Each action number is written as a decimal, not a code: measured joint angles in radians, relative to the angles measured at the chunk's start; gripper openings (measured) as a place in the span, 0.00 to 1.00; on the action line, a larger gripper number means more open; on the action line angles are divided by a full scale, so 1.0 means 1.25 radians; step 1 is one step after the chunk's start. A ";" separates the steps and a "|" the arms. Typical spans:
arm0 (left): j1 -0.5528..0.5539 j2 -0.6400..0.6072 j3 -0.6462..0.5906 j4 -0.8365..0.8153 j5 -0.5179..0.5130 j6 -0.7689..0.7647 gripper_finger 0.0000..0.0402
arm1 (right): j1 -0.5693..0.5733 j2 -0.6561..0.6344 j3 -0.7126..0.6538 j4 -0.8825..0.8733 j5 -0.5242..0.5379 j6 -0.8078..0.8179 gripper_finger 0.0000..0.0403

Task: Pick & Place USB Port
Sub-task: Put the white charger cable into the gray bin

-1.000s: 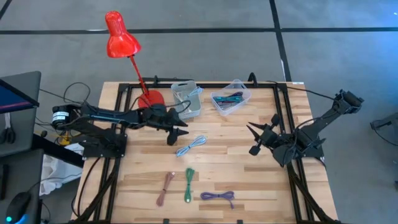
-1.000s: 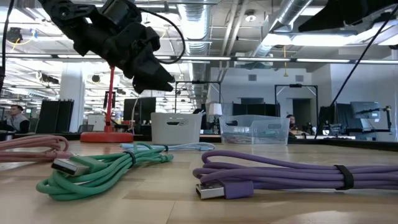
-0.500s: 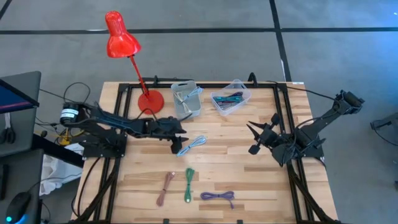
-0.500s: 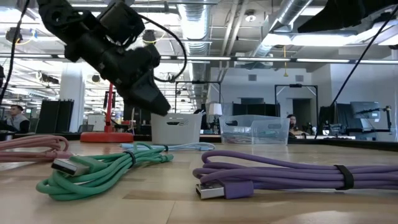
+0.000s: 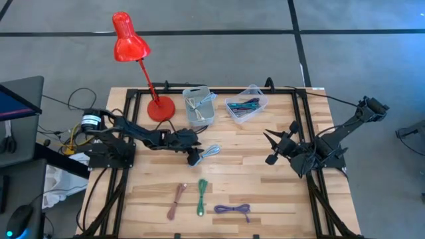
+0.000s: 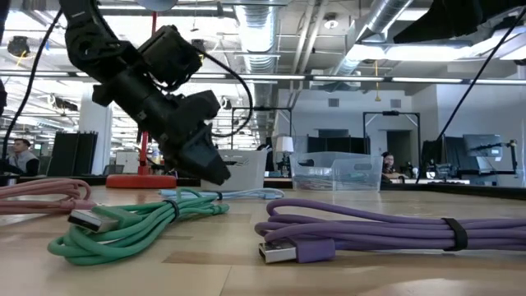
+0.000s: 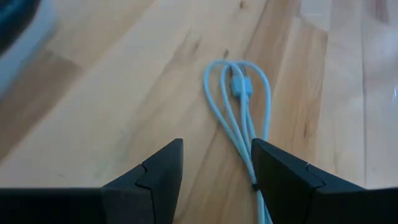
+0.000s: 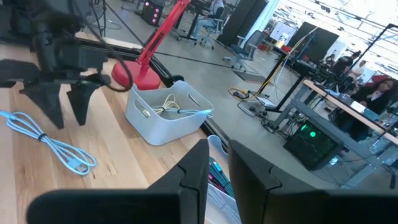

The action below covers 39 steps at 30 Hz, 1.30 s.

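Leftmost on the pale wooden worktop [image 5: 265,172] stands a red desk lamp [image 5: 136,56], and just beside it the left claw [image 5: 194,157] hangs low with its fingers spread over one end of the coiled light-blue USB cable [image 5: 210,153], which lies loose near the worktop's middle, in front of the grey bin [image 5: 199,106]. Further right sit a clear plastic tray [image 5: 246,104] holding dark cables and the right claw [image 5: 271,147], waiting near the worktop's right edge with its fingers parted and empty.
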 joint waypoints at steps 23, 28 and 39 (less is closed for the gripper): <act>-0.010 0.105 0.002 0.121 0.043 -0.022 0.47 | 0.000 0.000 0.000 0.000 0.000 0.002 0.13; -0.010 0.126 0.003 0.147 0.040 -0.022 0.42 | 0.000 0.000 0.000 0.000 0.000 0.002 0.13; -0.009 0.135 0.002 0.152 0.040 -0.020 0.05 | 0.000 0.000 0.000 0.001 0.000 0.002 0.13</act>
